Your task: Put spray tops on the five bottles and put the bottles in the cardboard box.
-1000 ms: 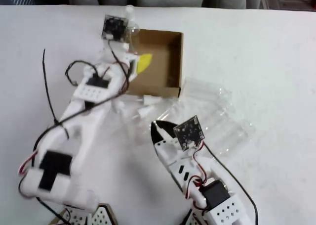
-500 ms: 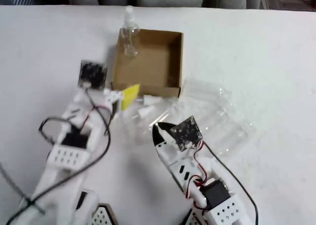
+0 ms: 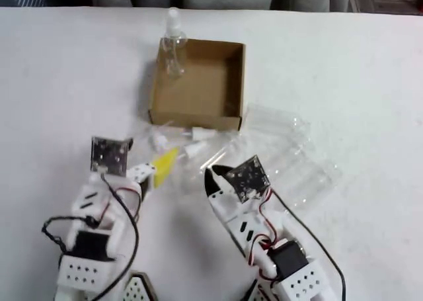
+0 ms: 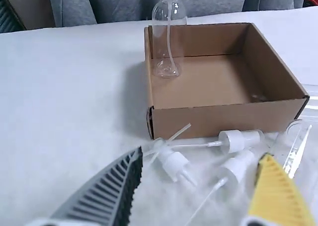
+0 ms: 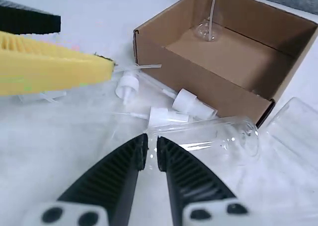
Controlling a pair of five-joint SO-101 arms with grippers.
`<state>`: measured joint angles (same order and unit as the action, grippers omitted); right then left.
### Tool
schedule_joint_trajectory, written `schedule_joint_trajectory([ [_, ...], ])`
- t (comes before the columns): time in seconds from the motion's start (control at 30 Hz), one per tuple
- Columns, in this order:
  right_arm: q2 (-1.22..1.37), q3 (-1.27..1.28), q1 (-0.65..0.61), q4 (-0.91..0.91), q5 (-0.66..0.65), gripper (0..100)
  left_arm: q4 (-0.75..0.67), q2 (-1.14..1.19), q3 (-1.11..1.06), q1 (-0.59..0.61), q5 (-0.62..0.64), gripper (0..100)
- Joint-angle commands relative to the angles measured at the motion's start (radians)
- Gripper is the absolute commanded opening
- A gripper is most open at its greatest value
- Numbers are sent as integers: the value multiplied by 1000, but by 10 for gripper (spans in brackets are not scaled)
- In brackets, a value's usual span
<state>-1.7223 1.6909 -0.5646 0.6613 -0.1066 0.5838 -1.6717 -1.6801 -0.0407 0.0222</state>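
A clear bottle [image 3: 173, 42] with a spray top stands in the far left corner of the cardboard box [image 3: 228, 83], and shows also in the left wrist view as bottle [image 4: 168, 37] in the box [image 4: 226, 119]. Three loose spray tops [image 3: 198, 134] lie on the table by the box's near wall. My left gripper [image 3: 155, 171] is open just short of these spray tops [image 4: 171, 162], nothing between its grey and yellow fingers. My right gripper [image 5: 150, 154] is slightly open and empty, its black tips at the neck of a lying clear bottle [image 5: 213, 136].
Several uncapped clear bottles [image 3: 284, 152] lie in a heap right of the box. The left gripper's yellow finger [image 5: 49, 62] shows near the spray tops [image 5: 191, 102] in the right wrist view. White table [image 3: 344, 63] spreads open on the far right and left.
The left arm pulled back from the box's far corner toward the near side, leaving the capped bottle standing in the box. The right arm stayed still.
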Motion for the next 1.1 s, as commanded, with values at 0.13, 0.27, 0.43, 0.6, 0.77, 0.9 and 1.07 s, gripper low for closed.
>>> schedule_joint_trajectory([
  [0.13,1,3,12,21,-55,15,163,-142,-14,88,20,343],
  [0.27,1,-6,79,10,-55,15,292,-137,-14,105,20,341],
  [0.43,4,-101,208,15,-12,15,365,-137,-14,104,18,179],
  [0.6,150,-189,248,4,-11,15,365,-137,-14,104,11,48],
  [0.77,533,-397,288,-51,-6,15,365,-137,-14,97,11,43],
  [0.9,908,-621,331,-50,-5,15,367,-133,-14,97,11,21],
  [1.07,1282,-841,387,-50,2,15,414,-133,-14,97,11,21],
])
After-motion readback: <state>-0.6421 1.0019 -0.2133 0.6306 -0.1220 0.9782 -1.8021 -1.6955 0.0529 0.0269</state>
